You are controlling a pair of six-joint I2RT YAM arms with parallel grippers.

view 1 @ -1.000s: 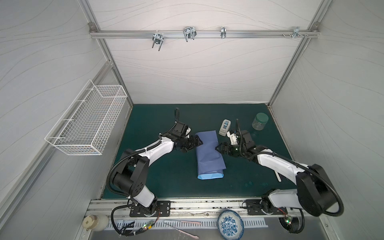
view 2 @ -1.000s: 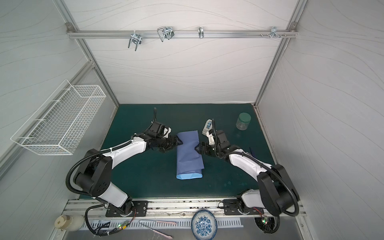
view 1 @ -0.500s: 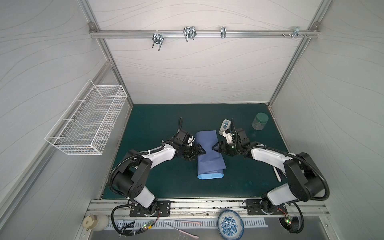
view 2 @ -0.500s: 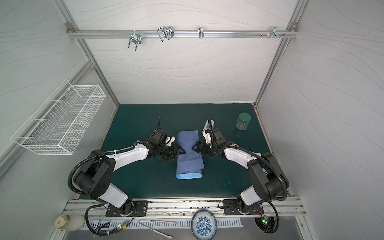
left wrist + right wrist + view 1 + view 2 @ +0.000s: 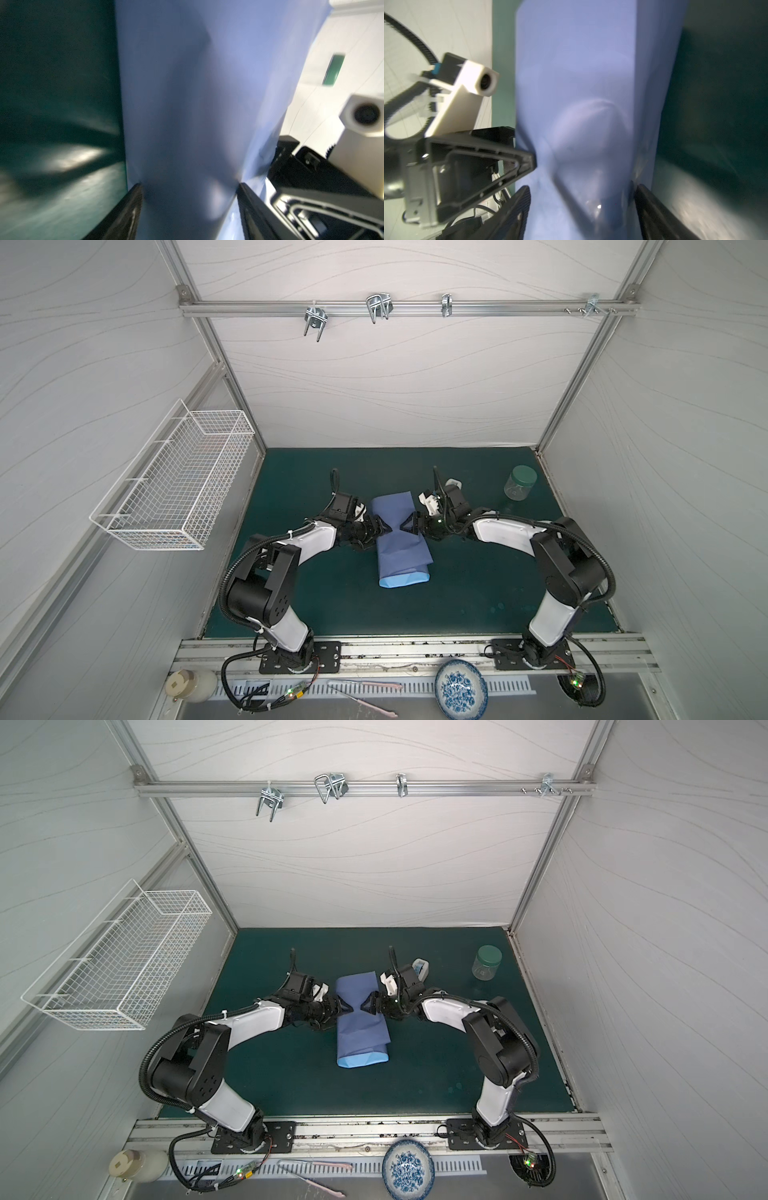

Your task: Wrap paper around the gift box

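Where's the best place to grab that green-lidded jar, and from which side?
Take the jar by its clear body just under the green lid, coming from the right arm's side. It stands upright and alone near the far right corner of the mat, so jaws probably fit either side.
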